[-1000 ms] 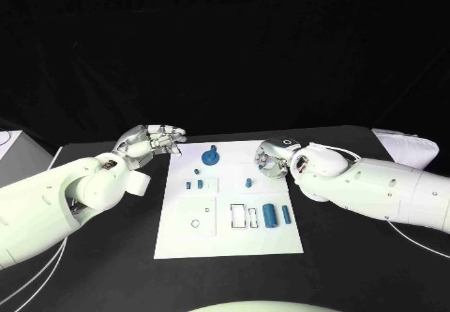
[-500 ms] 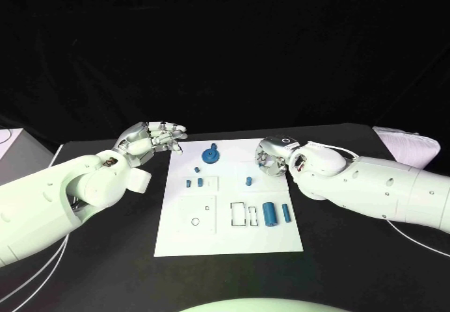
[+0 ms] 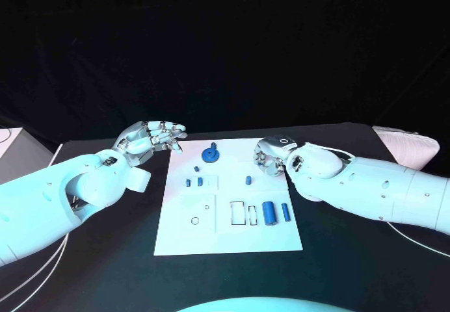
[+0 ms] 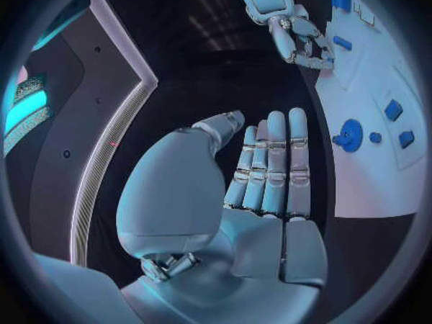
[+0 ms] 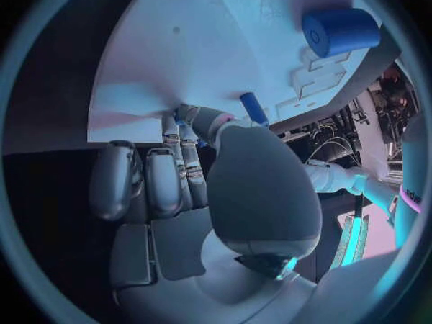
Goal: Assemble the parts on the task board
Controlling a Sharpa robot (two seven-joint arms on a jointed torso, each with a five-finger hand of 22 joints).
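Black table (image 3: 93,260), dark backdrop behind; white task board (image 3: 229,231) at centre. Note for your log:
- Right hand (image 3: 272,158): has stayed over board's far right edge since a second ago; fingers curled, hold uncertain, cannot tell.
- Left hand (image 3: 152,138): unchanged, hovering off board's far left corner, fingers extended together, holding nothing.
- Blue parts (image 3: 269,212): same places on board; assembly likely not begun.

We see a white task board (image 3: 229,227) on a black table (image 3: 356,260), carrying blue parts: a round gear-like piece (image 3: 211,155) at twelve o'clock and a cylinder (image 3: 268,212) at four. Both hands, left (image 3: 153,137) and right (image 3: 271,158), are silver on white arms.
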